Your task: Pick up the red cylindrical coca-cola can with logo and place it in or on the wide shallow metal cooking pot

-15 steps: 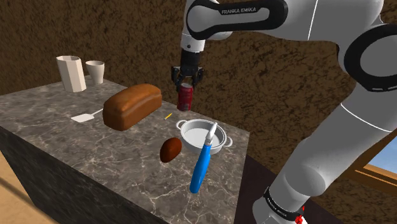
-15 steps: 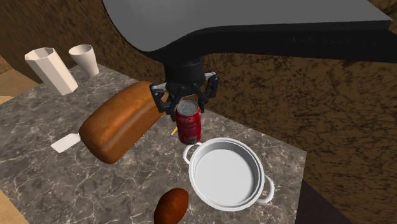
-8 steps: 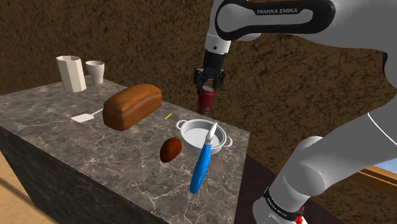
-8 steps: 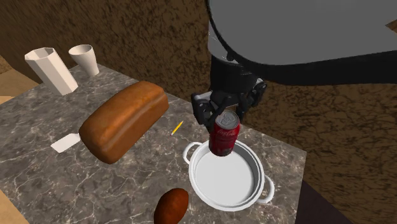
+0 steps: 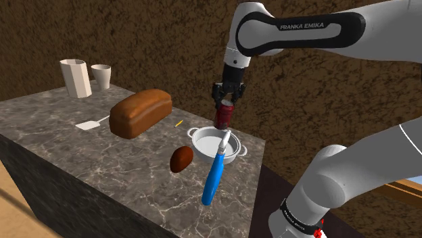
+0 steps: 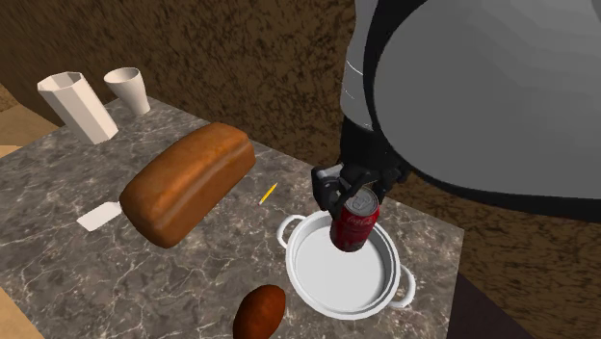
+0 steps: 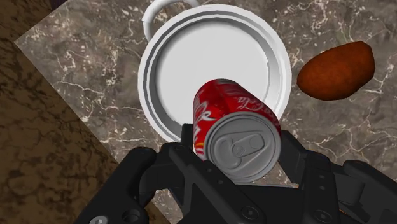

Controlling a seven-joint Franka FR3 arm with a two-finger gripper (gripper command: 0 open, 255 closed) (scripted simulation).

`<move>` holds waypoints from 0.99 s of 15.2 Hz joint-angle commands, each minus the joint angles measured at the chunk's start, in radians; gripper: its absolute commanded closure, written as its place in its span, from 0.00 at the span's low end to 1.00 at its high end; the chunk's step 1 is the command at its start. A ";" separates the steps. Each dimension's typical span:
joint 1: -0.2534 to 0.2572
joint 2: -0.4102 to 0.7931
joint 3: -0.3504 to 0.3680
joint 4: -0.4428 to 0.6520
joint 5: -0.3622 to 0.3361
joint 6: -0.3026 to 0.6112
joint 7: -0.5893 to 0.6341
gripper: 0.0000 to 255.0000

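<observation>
The red cola can (image 5: 224, 115) (image 6: 353, 221) (image 7: 234, 124) hangs upright in the air, clasped near its silver top by my black gripper (image 5: 226, 99) (image 6: 354, 185) (image 7: 245, 162), which is shut on it. Directly under it sits the wide shallow light-grey pot (image 5: 201, 145) (image 6: 310, 291) (image 7: 161, 63) with two loop handles, on the marble counter. In the wrist view the can's lower end hangs over the pot's inside, near the rim. A gap of air separates can and pot.
A brown bread loaf (image 5: 140, 111) (image 6: 186, 180) lies towards the shoulder view's left. A small brown lump (image 5: 181, 159) (image 7: 336, 70) sits beside the pot. A blue-handled utensil (image 5: 214, 176) overlaps the pot's rim in the shoulder view, without touching it. Two white cups (image 5: 76, 77) stand far back; the counter edge runs just past the pot.
The arm has carried the can towards the shoulder view's right and somewhat lower, from beside the loaf to above the pot. The grip on the can is unchanged.
</observation>
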 commanded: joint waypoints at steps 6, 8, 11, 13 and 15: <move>0.002 0.005 0.005 -0.091 0.004 0.097 0.000 1.00; 0.002 0.009 0.006 -0.114 0.005 0.125 0.000 1.00; 0.003 0.018 0.008 -0.148 0.006 0.167 0.000 1.00; 0.003 0.026 0.010 -0.170 0.007 0.196 0.000 1.00; 0.003 0.027 0.010 -0.174 0.007 0.202 0.000 1.00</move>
